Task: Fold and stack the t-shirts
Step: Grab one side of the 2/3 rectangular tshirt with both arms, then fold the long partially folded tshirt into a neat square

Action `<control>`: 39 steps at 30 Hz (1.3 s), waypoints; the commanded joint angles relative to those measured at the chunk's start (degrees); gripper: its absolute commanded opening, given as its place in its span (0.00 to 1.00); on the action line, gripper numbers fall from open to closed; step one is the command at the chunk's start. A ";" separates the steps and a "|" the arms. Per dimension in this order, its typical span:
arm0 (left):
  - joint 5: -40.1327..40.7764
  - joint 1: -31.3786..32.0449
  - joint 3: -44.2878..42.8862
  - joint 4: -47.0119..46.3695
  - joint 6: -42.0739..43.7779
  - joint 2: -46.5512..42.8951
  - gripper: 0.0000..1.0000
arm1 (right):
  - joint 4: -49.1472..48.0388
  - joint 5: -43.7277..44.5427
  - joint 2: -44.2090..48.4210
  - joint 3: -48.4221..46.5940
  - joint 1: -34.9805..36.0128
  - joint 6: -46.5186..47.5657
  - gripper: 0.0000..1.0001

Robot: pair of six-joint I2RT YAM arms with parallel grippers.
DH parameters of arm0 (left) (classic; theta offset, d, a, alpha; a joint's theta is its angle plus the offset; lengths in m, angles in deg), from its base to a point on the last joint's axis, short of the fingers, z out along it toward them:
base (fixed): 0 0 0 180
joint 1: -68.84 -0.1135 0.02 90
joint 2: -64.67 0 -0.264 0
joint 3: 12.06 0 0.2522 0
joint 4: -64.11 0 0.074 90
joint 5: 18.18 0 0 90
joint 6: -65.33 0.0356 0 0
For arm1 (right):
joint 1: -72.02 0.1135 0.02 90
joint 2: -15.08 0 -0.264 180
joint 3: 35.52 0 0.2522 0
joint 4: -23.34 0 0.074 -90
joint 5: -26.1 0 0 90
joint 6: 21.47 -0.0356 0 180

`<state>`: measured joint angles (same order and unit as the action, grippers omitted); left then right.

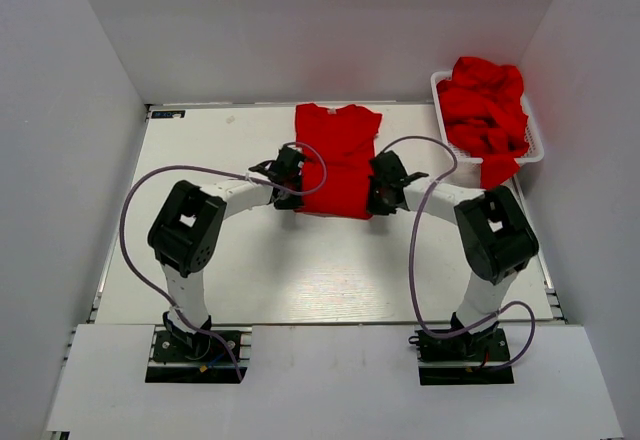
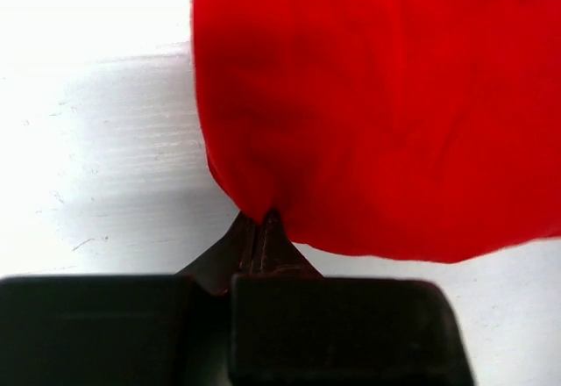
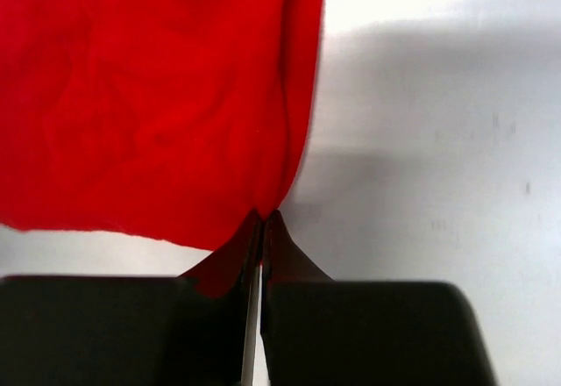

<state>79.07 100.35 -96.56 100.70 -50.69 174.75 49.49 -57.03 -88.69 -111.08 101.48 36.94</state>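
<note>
Left jaws, right jaws pinch near corners of t-shirt (image 1: 338, 155) on table (image 1: 300, 280).

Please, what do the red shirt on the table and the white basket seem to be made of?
Red shirt: soft matte cloth, probably knit; it wrinkles and gathers to a point where the left pincer and right pincer pinch it. White basket: apparently stiff plastic, with a mesh wall.
</note>
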 commanded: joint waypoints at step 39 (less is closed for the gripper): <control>6.73 0.32 -14.07 17.16 -4.30 -19.83 0.00 | 15.75 7.89 28.45 -3.67 -0.53 6.01 0.00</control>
<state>80.84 102.23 -106.44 116.57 -55.13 154.36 66.49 -52.90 -58.92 -111.19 102.57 40.56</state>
